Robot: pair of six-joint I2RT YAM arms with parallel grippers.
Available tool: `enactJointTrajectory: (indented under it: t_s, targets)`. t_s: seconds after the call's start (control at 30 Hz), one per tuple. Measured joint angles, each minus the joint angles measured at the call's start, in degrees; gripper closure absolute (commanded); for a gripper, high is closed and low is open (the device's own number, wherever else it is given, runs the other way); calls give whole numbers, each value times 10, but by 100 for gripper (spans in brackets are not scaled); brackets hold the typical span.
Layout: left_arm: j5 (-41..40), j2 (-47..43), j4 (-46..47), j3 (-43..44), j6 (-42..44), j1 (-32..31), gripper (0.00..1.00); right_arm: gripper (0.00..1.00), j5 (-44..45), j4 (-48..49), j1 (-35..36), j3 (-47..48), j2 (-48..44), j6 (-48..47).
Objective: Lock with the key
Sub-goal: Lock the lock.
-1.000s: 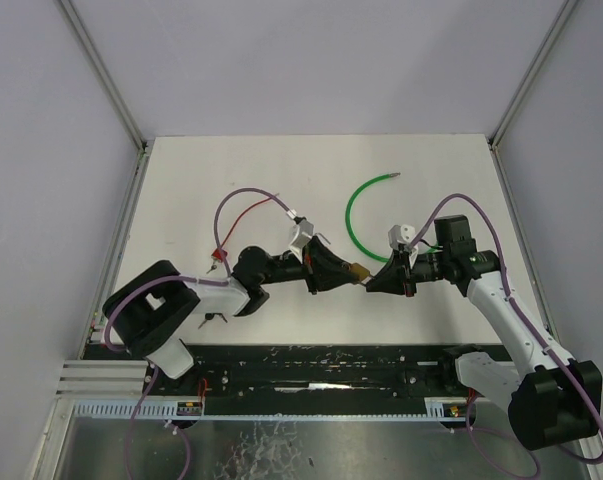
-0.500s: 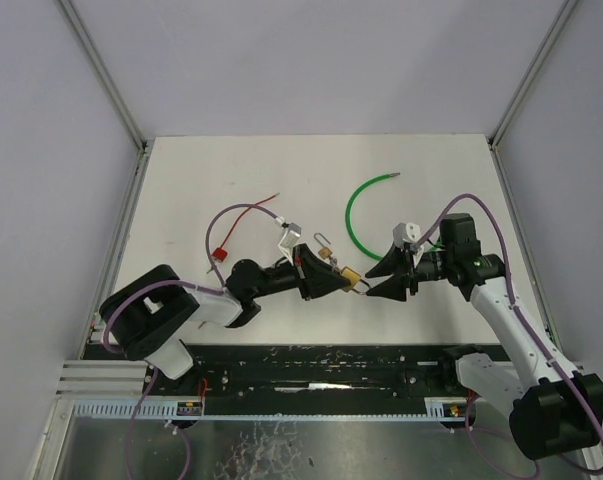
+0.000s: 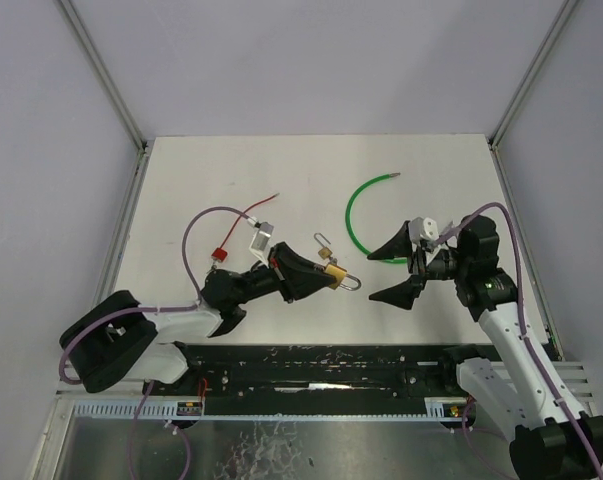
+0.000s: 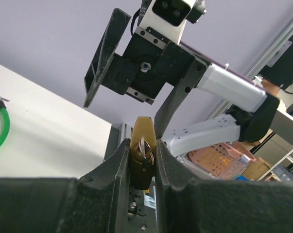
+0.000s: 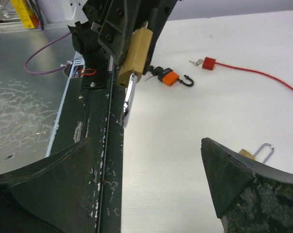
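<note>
Left gripper (image 3: 325, 281) is clamping the brass padlock (image 4: 142, 132) between both fingers, with the body sitting squarely in the pinch in the left wrist view. The silver shackle (image 5: 127, 99) is sticking out of the padlock's free end and pointing toward the right arm. The padlock is being held off the table (image 3: 231, 170), over its front-middle area. Right gripper (image 3: 390, 270) is standing wide open with nothing between the jaws. It is facing the padlock, close to the shackle but not touching it.

A second brass padlock (image 3: 326, 253) is lying on the table just behind the held one, its shackle pointing away from the arms. A green cable (image 3: 349, 206) is curving in an arc behind the right gripper. A red lock (image 3: 219, 254) with a thin red wire (image 3: 259, 206) is lying beside the left arm. An orange padlock (image 5: 168, 76) is lying near the table's front edge, showing only in the right wrist view. Both arms are reaching inward from their bases toward the table's middle.
</note>
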Motion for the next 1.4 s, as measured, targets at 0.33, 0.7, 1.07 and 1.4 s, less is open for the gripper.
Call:
enactJointTrajectory:
  t_s: [0.33,0.7,1.07,1.4]
  targets:
    - [-10,-63,-7,-3,-55,-1,100,3,-2,184,-7,-43,-82,198]
    - [-40,-31,-31,31,-49,-30,100,30,-5,252,-2,-56,-54,306]
    - [-69,-15,-49,60,-12,-50,100,50,16,313,12,-89,-38,389]
    - [-89,-9,-68,69,20,-64,100,65,17,388,19,-103,-42,444]
